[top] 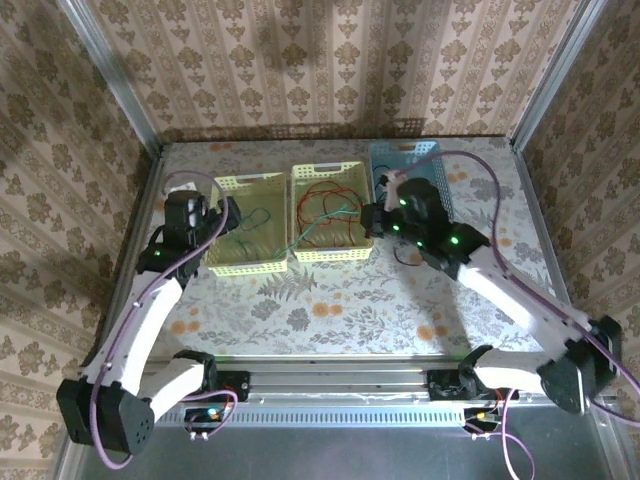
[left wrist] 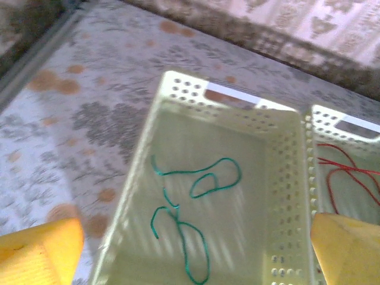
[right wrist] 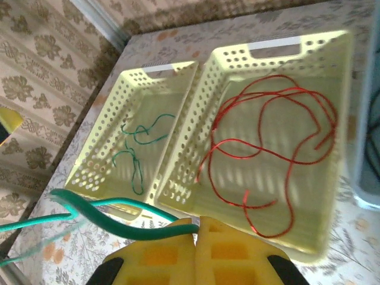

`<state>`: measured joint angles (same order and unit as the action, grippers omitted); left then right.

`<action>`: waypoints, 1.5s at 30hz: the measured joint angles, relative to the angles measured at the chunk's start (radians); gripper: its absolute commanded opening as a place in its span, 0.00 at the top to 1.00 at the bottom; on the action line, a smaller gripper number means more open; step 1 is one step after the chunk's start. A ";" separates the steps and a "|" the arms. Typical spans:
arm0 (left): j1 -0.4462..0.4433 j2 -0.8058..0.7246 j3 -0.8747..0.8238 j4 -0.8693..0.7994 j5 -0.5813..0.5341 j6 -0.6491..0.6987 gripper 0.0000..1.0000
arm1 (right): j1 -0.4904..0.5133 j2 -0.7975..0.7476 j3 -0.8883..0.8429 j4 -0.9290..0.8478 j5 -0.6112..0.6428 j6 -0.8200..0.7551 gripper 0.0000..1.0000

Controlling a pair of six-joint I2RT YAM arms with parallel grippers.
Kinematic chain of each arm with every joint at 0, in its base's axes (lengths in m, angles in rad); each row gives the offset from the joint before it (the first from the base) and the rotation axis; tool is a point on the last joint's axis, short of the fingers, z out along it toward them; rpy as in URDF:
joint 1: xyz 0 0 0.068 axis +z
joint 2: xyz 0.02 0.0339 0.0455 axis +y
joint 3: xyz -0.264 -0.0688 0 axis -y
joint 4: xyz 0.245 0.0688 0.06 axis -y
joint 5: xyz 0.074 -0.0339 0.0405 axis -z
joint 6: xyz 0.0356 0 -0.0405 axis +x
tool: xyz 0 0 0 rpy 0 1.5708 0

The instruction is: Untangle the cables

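1. The right jaws are pressed together on a dark green cable [right wrist: 119, 221]. It trails out to the left of the pinch in a slack curve.
2. The left jaws stand wide apart with nothing between them, hanging over the left yellow basket [left wrist: 178, 83].
3. A thin green cable [left wrist: 199, 184] lies on that basket's floor in loose loops, on its own. Just beside it, the middle yellow basket [right wrist: 237, 56] holds a red cable [right wrist: 267, 148] sprawled in open curves.
4. A blue basket [top: 425, 155] sits on the desk [top: 330, 300] beyond the right arm. I can see a dark cable in it.
5. These cables look light, limp and a little springy, and thin enough to slide out of a pinch. A free stretch near an end seems the best hold, away from any crossing, and a slow lift should keep loops from catching on the basket holes.
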<state>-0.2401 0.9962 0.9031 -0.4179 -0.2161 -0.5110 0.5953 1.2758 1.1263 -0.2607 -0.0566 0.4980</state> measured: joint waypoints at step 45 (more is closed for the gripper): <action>0.032 -0.011 -0.068 -0.129 -0.016 -0.081 0.01 | 0.175 1.280 1.460 -0.714 0.106 -0.086 0.71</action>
<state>-0.2077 0.9852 0.8349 -0.5465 -0.2317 -0.5919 0.7708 2.5561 2.5862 -0.9749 0.0494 0.4118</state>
